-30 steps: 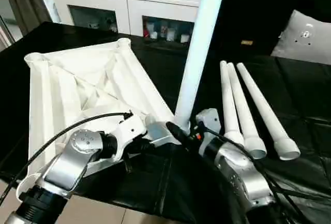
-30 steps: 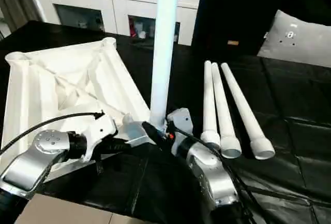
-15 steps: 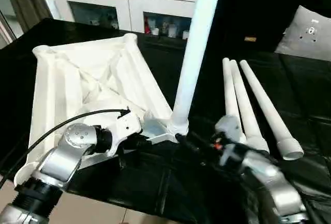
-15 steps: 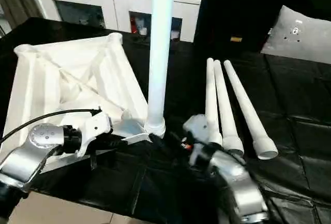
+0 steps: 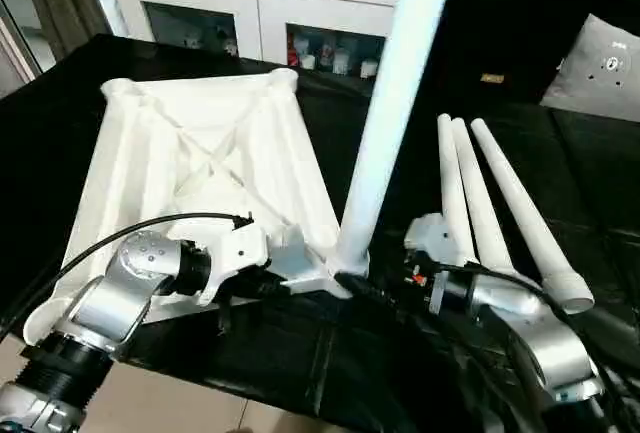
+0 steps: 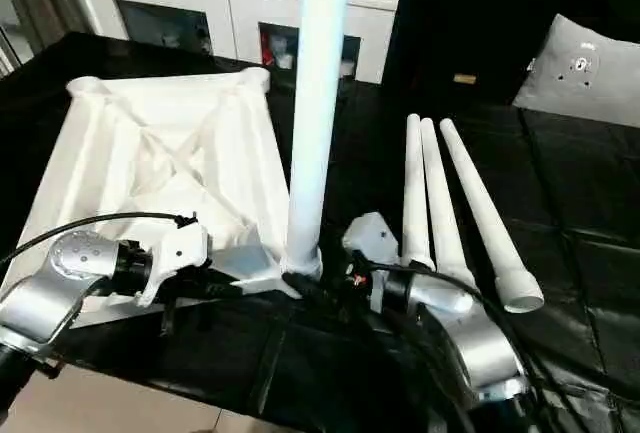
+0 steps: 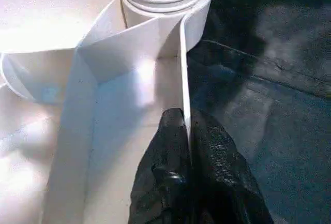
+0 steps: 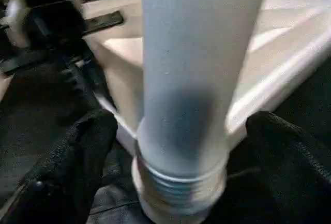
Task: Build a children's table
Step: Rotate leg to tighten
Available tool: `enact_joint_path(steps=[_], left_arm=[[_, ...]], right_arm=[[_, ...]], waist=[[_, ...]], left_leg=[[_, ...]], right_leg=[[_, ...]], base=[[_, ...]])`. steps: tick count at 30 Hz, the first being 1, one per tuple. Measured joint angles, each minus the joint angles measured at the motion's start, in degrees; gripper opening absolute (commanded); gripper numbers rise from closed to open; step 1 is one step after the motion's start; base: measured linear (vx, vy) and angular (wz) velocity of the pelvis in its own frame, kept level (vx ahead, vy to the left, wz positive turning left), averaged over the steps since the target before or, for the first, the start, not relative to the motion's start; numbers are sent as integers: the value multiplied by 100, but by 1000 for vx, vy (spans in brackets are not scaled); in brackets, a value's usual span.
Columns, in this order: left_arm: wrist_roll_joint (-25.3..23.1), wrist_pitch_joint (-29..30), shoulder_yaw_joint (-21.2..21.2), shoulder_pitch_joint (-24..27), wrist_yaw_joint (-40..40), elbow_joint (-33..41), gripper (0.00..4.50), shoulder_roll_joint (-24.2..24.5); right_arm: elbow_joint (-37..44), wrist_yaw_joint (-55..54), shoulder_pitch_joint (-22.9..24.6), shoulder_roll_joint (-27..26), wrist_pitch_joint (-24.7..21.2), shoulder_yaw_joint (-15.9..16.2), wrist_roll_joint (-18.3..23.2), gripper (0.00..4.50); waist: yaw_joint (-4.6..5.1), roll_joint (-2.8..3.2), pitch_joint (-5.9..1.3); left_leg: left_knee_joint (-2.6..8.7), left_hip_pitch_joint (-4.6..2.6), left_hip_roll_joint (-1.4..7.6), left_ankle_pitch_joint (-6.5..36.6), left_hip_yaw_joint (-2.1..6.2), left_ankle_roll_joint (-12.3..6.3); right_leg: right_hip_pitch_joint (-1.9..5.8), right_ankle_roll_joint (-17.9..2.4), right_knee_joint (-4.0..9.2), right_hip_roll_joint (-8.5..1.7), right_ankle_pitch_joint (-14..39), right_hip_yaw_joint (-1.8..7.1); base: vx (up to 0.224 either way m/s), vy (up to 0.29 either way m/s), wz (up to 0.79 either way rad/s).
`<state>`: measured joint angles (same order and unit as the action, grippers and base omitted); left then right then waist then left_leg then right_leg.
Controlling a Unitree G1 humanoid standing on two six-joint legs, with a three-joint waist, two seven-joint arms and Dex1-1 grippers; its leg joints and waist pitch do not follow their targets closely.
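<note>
The white tabletop [image 5: 200, 163] lies underside up on the black table, at the left. One white leg [image 5: 385, 123] stands upright in its near right corner socket [image 8: 181, 193]. Three more legs [image 5: 480, 203] lie side by side to the right. My left gripper [image 7: 187, 125] is shut on the tabletop's thin rim wall, just beside that socket. My right gripper [image 8: 183, 131] is open; one black finger [image 8: 77, 151] is on each side of the upright leg's threaded base, clear of it.
A white cabinet [image 5: 250, 13] with glass doors stands behind the table. A grey-white pillow-like bag [image 5: 600, 63] rests at the back right. The table's front edge [image 5: 290, 403] runs just under my forearms, with bare floor below.
My right gripper has opened and drawn its wrist back to the right from the upright leg's base. The left gripper keeps its hold on the rim. The camera has shifted.
</note>
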<state>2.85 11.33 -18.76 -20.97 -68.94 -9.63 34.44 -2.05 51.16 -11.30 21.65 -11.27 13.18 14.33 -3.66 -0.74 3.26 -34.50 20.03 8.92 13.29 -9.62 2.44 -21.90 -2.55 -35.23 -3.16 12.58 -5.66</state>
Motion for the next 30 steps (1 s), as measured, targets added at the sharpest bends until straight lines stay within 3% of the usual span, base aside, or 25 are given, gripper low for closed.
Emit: enact_joint_path(steps=[14, 25, 30], left_arm=[[-46, -308, -222, -217, -382, -204, 0, 41], [-45, -363, -234, -251, -440, -279, 0, 42], [-17, -35, -154, -206, -328, -214, 0, -42]], right_arm=[[-283, 526, -208, 155, -313, 113, 103, 298], [-248, 504, -159, 98, -462, 71, 161, 272], [-62, 68, 117, -215, -663, -53, 209, 271]], waist=[[-36, -35, -4], [-41, -36, -5], [-33, -40, -14]], left_leg=[[-16, 0, 1, -3, -5, -4], [-20, -3, 3, -3, -5, -4], [-28, -11, 5, -4, -5, 0]], right_leg=[[0, 0, -15, -5, -2, 0], [1, 0, -25, -5, -2, 0], [3, -1, -39, -5, -2, 0]], base=[[0, 0, 0], [0, 0, 0], [0, 0, 0]])
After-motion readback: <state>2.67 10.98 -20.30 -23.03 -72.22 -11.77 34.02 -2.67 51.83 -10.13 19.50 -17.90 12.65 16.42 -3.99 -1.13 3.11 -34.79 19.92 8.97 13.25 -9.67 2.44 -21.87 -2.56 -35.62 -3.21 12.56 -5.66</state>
